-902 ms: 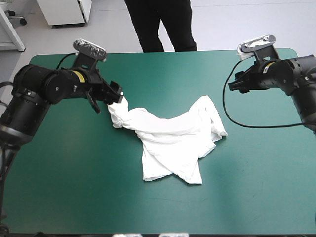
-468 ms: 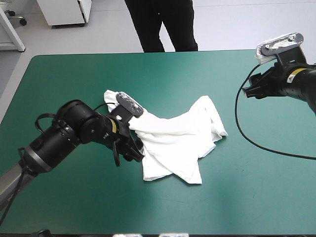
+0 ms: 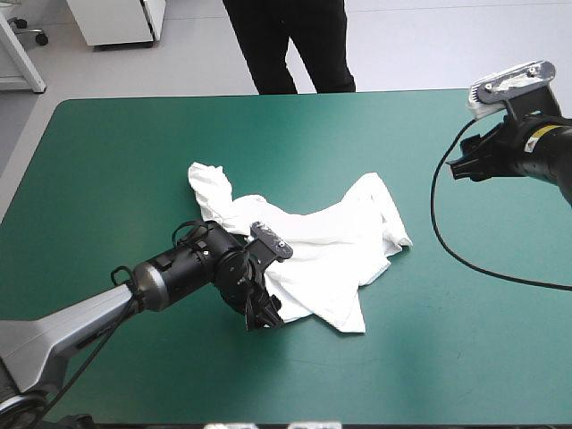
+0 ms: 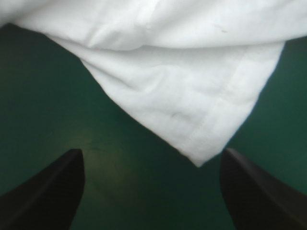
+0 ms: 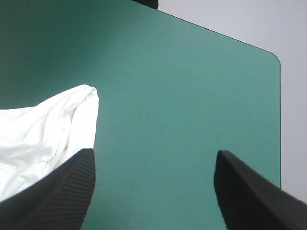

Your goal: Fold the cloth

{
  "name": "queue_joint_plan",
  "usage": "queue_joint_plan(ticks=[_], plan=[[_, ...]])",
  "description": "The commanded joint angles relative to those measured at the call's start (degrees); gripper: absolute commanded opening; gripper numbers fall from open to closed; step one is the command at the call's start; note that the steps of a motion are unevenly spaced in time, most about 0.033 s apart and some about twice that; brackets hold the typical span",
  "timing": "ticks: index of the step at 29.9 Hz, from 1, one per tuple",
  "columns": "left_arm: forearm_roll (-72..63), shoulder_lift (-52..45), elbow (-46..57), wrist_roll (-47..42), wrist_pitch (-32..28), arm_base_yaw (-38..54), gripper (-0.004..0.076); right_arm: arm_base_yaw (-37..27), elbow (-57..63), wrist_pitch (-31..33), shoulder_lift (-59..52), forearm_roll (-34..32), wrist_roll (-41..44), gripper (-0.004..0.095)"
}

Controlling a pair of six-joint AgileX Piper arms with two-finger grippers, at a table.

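The white T-shirt (image 3: 326,255) lies crumpled in the middle of the teal-green table, one twisted end reaching to the far left. My left gripper (image 3: 264,318) is low over the table at the shirt's near left corner. In the left wrist view that gripper (image 4: 151,153) is open, and a hemmed corner of the T-shirt (image 4: 192,120) lies just ahead between the fingers, untouched. My right gripper (image 3: 460,167) hovers open over the far right of the table, away from the cloth. In its own view, the right gripper (image 5: 154,153) has the T-shirt (image 5: 43,129) beside one finger.
Bare teal-green cover (image 3: 465,340) surrounds the shirt on all sides. The table's rounded far right corner (image 5: 273,57) shows ahead of the right gripper.
The left gripper moved away from the shirt's far left end and swung down toward the near left corner. The right arm shifted right earlier and has since moved slightly further right.
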Motion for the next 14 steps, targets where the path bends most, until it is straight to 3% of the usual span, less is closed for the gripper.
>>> queue_joint_plan(ticks=[1, 10, 14], plan=[[-1.58, 1.24, -0.97, -0.76, -2.76, -0.40, 0.0564, 0.04, -1.38, -3.03, -1.31, -0.92, -0.07, 0.0648], [-8.00, 7.38, -0.87, 2.80, -4.77, -0.40, 0.0551, 0.04, 6.43, -4.48, -1.31, -1.04, -0.43, 0.0648], [-10.46, 8.94, -0.87, 3.91, -4.56, -0.40, 0.0409, 0.04, 13.87, -8.78, -1.16, 1.45, -1.42, 0.0648]])
